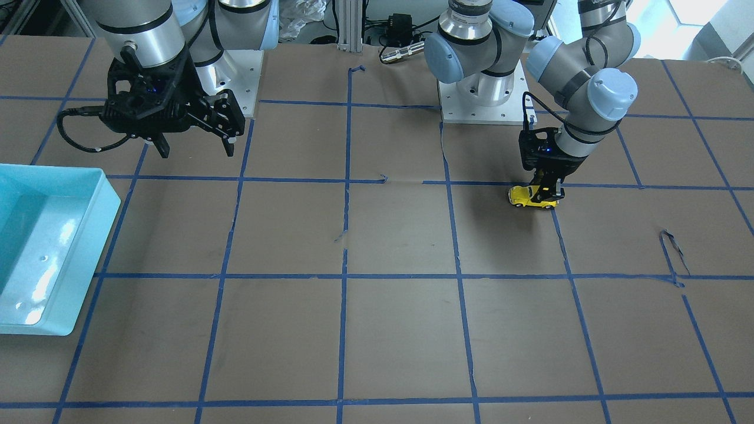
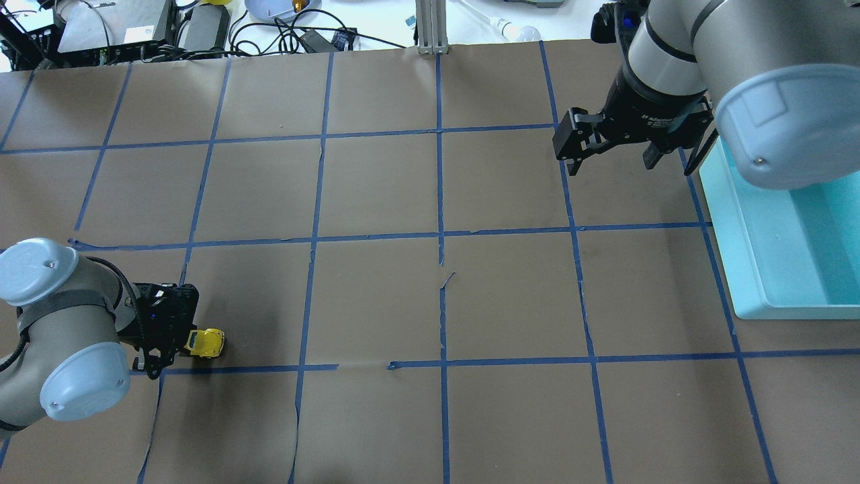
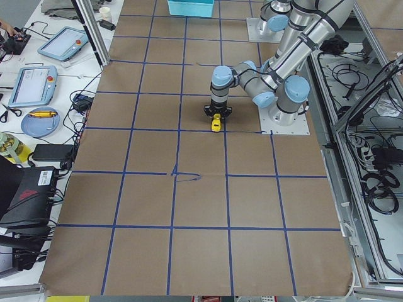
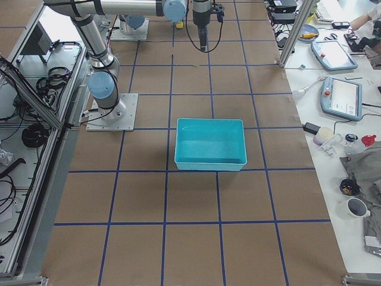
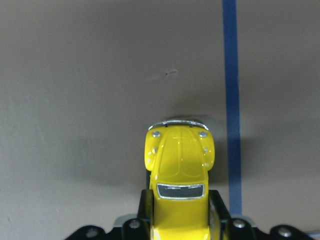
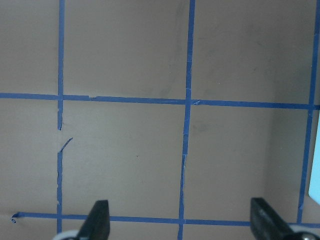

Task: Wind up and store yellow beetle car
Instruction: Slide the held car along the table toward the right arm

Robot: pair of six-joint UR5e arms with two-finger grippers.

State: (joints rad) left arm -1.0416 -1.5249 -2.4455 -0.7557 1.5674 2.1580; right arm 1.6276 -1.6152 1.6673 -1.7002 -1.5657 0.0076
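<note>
Left hand (image 1: 548,193) grips yellow beetle car (image 1: 526,198) — right hand (image 1: 197,151) (agape) aloft.

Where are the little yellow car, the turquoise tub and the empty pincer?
yellow beetle car (image 5: 180,160): left wrist view, on its bonnet.
turquoise bin (image 4: 209,166): right side view, on its near wall.
right pincer (image 1: 197,150): front-facing view, midway between its open fingertips.
</note>
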